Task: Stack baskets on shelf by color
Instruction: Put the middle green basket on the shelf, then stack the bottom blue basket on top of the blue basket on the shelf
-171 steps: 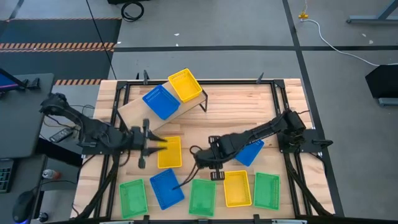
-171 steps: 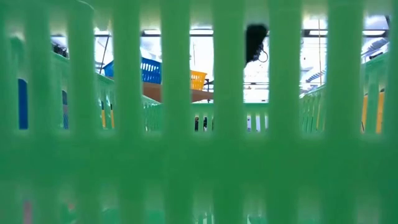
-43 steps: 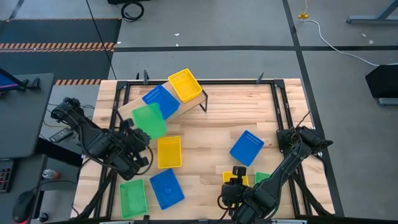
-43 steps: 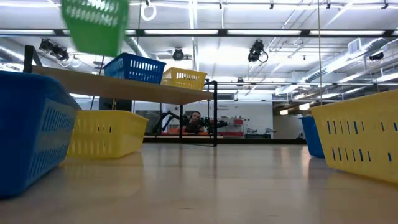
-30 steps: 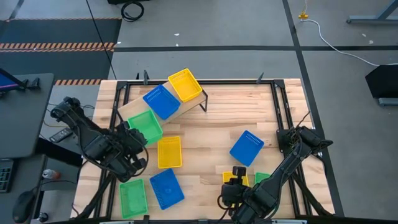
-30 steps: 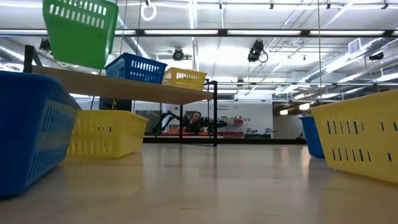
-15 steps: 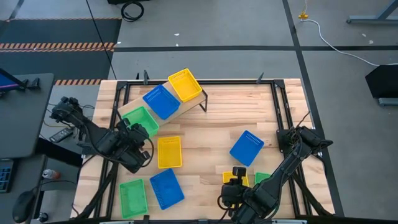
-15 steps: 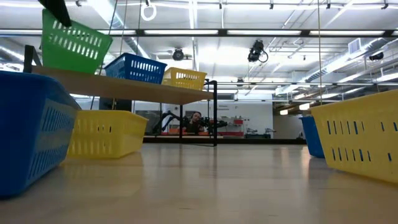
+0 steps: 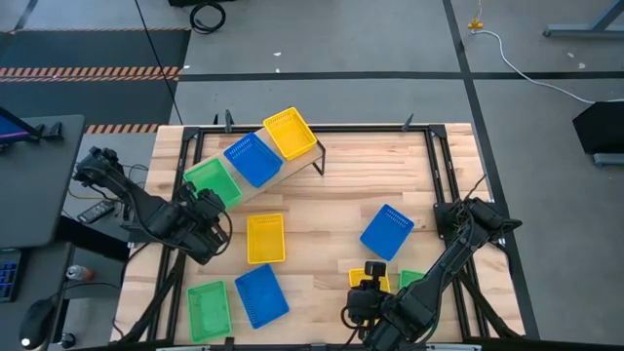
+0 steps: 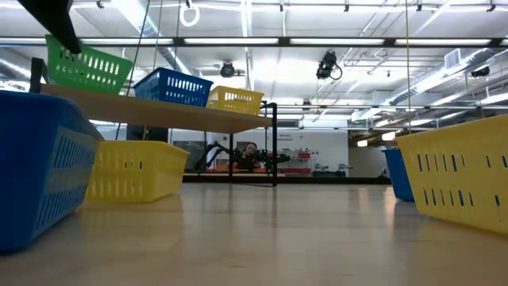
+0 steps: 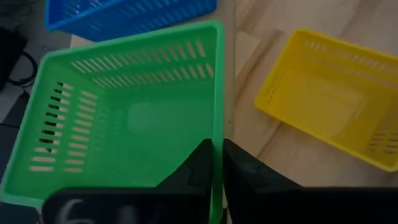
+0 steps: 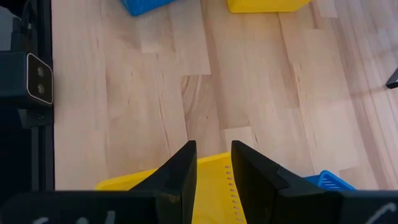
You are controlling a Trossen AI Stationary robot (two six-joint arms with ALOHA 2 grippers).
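Left gripper (image 11: 217,163) pinches green basket (image 11: 124,118) rim, seemingly resting on shelf (image 9: 255,185).

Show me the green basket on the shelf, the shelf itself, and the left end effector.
green basket (image 9: 210,179), high view, floor.
shelf (image 10: 198,116), low view, front edge.
left end effector (image 11: 217,165), left wrist view, between fingertips on basket's rim.

Shelf (image 9: 255,181): angled at the table's far left; green basket (image 9: 213,181), blue basket (image 9: 253,159), yellow basket (image 9: 291,133) set in a row.
Remaining baskets: scattered on tabletop.
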